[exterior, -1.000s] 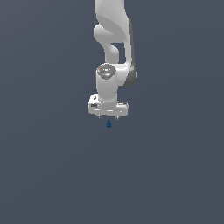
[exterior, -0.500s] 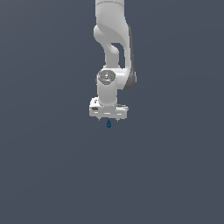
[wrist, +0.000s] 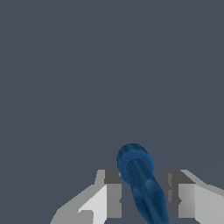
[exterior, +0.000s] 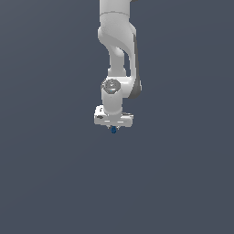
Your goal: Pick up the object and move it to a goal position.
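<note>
The object is sitting right between the gripper fingers, long axis running out past the tips. Jaws look parted either side; whether they're pinching it, I cannot tell.

The object sits between the two jaws, its stem running back between them. Its knobbly end pokes out just past the jaw tips.

One hand, seemingly one blue piece.
</note>
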Motion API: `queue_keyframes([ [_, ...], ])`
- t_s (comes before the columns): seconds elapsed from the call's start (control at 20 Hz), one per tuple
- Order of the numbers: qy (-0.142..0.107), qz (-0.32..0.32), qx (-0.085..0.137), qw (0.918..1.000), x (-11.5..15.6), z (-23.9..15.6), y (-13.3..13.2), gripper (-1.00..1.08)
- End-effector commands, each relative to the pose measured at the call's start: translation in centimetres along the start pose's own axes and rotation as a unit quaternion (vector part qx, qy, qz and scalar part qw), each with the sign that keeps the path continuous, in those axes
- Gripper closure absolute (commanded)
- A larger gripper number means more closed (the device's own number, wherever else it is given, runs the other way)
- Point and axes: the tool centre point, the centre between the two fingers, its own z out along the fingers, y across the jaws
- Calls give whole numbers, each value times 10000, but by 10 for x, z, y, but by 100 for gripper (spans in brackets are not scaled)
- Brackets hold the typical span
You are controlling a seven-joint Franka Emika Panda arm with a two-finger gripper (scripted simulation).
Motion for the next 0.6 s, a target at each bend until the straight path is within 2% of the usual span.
queue_keyframes([
  [0.0, 5, 0, 0, 10000, 0, 0, 0, 108],
  [0.55, 5, 0, 0, 10000, 1, -2, -1, 108],
])
